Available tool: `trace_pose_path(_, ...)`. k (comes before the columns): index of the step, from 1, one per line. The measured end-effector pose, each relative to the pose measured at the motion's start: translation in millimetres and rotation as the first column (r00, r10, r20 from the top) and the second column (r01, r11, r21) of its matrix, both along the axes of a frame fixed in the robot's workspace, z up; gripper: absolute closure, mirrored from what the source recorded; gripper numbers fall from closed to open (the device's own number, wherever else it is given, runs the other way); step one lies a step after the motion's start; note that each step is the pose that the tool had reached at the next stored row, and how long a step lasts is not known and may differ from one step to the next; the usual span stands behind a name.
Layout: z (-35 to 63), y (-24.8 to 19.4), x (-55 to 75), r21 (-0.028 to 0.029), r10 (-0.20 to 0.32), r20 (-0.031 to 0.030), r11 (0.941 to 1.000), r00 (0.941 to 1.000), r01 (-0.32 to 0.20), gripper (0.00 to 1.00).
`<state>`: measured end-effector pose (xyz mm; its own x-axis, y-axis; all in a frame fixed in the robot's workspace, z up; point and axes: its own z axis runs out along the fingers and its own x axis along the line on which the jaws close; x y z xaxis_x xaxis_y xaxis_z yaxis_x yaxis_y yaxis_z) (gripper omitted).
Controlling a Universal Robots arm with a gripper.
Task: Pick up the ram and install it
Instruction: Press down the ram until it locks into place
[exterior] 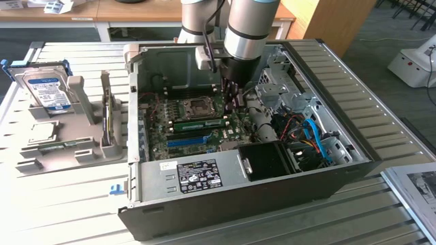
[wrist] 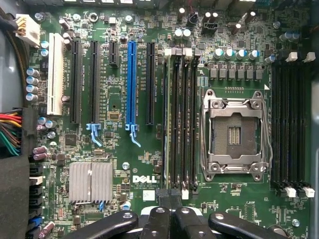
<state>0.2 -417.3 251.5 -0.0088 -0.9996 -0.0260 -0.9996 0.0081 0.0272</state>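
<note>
A: What writing is showing?
B: "DELL" (wrist: 145,179) on the motherboard (wrist: 124,149).
A: The fingers (wrist: 169,219)?
B: Sitting closed, holding nothing, above the ram (exterior: 199,122), seated at the socket's (exterior: 198,106) six o'clock.

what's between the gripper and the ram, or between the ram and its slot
Nothing visible. The ram already stands in a memory slot beside the cpu socket. The shut gripper hangs close over one end of it, with no cable or card between them.
</note>
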Motion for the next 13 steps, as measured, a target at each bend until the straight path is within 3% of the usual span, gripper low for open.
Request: trace_pose_path(13,-11.0,0.0,0.0,0.0000,0.000,0.0000,1.0000,1.0000,0.000,0.90)
